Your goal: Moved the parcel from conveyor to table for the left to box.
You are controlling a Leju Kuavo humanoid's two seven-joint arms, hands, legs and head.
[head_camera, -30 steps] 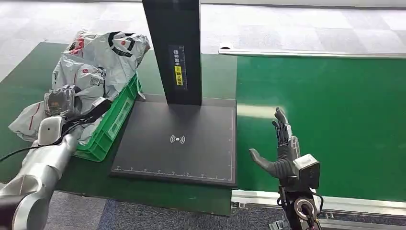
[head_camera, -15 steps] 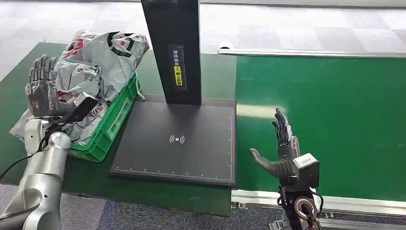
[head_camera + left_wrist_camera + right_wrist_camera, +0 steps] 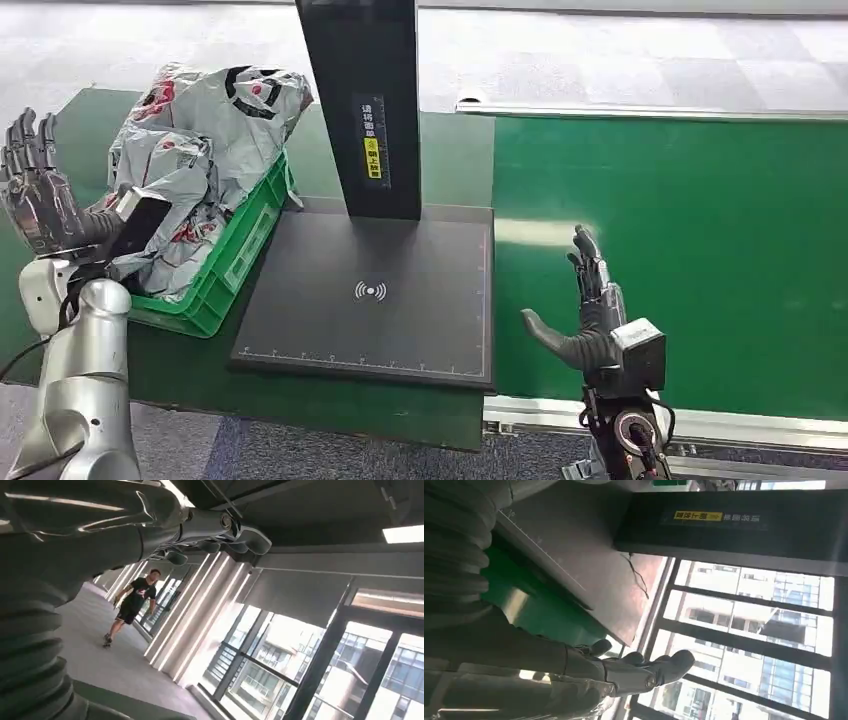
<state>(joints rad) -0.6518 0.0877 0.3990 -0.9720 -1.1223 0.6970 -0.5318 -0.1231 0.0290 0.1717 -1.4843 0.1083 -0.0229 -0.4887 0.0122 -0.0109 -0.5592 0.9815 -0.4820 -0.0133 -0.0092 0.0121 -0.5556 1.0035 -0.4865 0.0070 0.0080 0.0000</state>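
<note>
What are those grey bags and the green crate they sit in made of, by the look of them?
The grey bags look like thin plastic film: crumpled and glossy, with printed red and black marks. The green crate looks like rigid moulded plastic: matte, with ribbed, slotted walls. Neither can be told for certain by sight alone.

The top of the black post (image 3: 360,100) at the back edge of my scale plate (image 3: 370,295) is cut off by the frame. The heap of grey parcels (image 3: 200,150) hides the inside of the green crate (image 3: 235,255) at the table's left end. My left hand (image 3: 40,195) covers the parcels' near left side. The small print on the post's label (image 3: 372,140) is too fine to read.
</note>
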